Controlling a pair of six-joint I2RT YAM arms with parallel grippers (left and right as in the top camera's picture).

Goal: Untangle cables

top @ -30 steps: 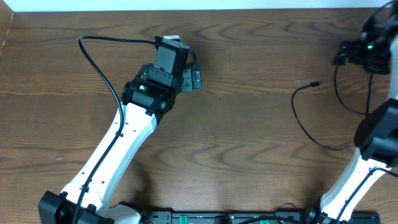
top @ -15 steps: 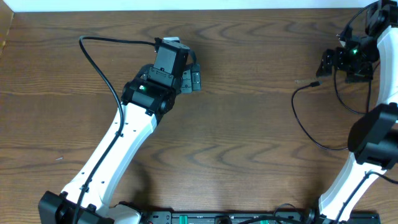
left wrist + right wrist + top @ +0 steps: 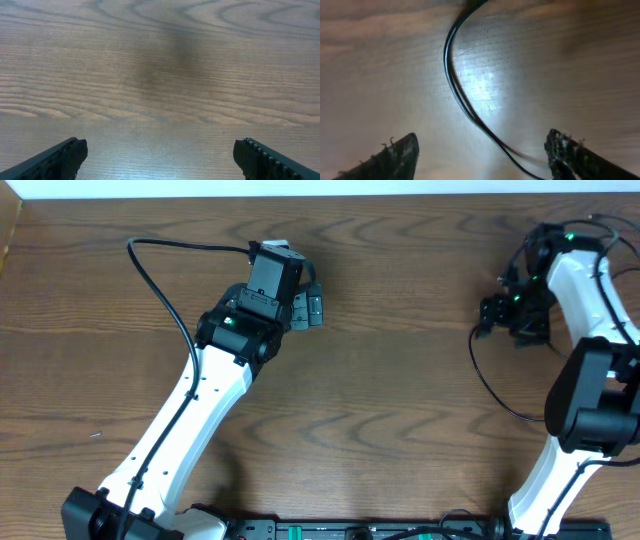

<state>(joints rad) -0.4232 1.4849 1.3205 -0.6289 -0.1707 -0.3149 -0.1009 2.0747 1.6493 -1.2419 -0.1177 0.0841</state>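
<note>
As it gapes, the right gripper (image 3: 481,137) straddles the black cable (image 3: 446,60).

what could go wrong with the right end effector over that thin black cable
1. The black cable lies flat on the table between the right end effector's open fingers. Being so thin, it might slip out or get pushed aside when they close.
2. In the overhead view the cable's other stretch disappears under the right arm, so a pull may snag it there.
</note>
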